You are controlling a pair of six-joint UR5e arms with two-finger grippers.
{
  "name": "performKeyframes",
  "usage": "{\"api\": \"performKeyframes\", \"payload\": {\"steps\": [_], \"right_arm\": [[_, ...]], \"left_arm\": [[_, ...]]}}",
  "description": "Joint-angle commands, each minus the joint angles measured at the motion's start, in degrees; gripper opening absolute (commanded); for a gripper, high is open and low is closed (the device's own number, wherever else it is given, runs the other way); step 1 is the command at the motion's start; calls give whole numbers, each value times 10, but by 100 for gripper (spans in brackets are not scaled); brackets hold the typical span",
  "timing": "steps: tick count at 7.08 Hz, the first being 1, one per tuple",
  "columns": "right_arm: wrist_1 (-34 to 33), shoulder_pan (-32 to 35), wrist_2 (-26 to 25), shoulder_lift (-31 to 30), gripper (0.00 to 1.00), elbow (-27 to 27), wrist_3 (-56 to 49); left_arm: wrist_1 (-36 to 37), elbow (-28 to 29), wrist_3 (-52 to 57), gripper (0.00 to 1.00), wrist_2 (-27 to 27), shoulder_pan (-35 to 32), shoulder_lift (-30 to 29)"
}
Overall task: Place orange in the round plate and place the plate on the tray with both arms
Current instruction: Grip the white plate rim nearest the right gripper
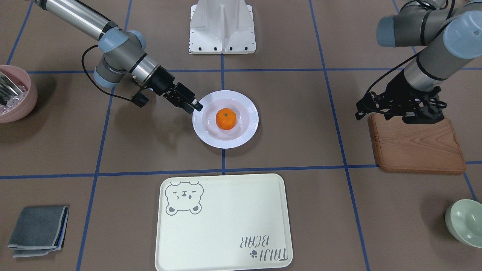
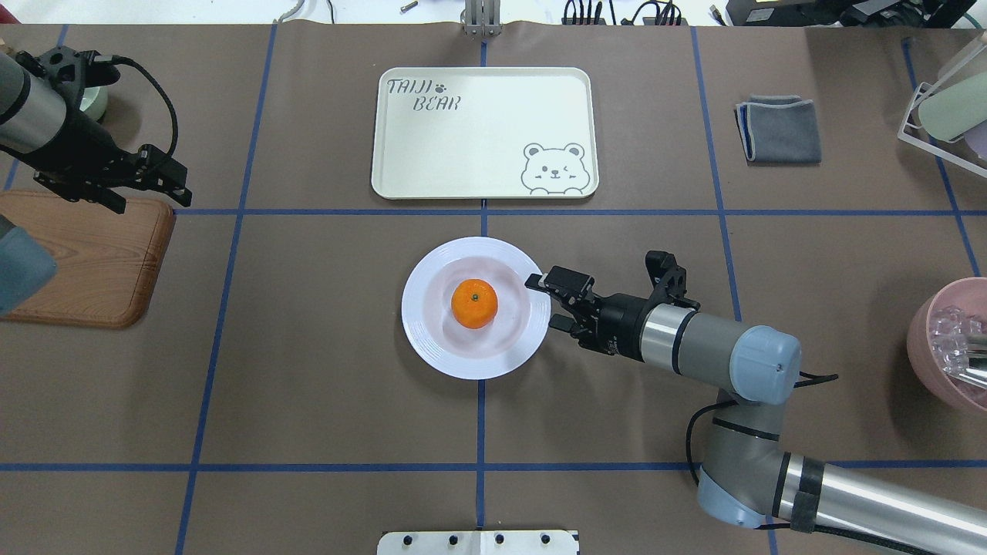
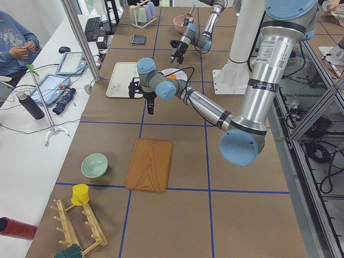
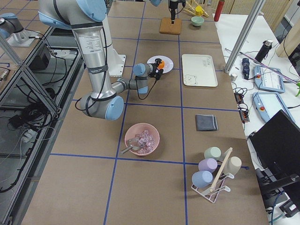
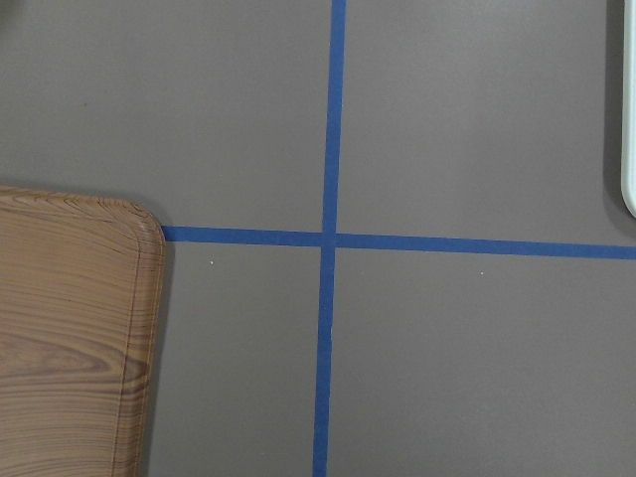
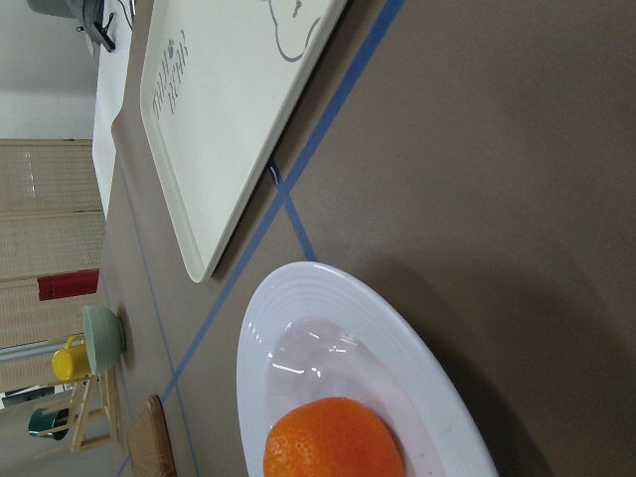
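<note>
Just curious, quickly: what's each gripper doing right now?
Left gripper: open, holding nothing.
Right gripper: open at the round plate rim, holding nothing.

Table: brown covering [image 1: 286,150], marked into large squares by blue tape lines [image 2: 308,467].
Side desk: long and white [image 3: 27,140], running along one side of the table; it carries tablets [image 3: 72,63] and a keyboard [image 3: 92,27].
Frame: a bare metal post [image 3: 80,37] rises between table and desk.
Floor: grey [image 4: 28,187], with loose cables [image 4: 33,112] beside the table.
Room edge: beige slatted panels [image 6: 50,199].
Light: even, with soft shadows.
</note>
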Motion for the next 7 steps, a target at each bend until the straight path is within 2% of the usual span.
{"api": "performKeyframes", "payload": {"steps": [1, 3, 6, 7], "right_arm": [[0, -6, -1, 0, 100, -13, -1], [-1, -7, -5, 4, 100, -14, -1], [-2, -15, -23, 35, 100, -47, -2], [-2, -15, -23, 36, 85, -47, -1]], "left_arm": [[0, 0, -1, 99, 0, 0, 0], [0, 0, -1, 99, 0, 1, -1], [0, 0, -1, 99, 0, 0, 0], [0, -1, -1, 99, 0, 0, 0]]}}
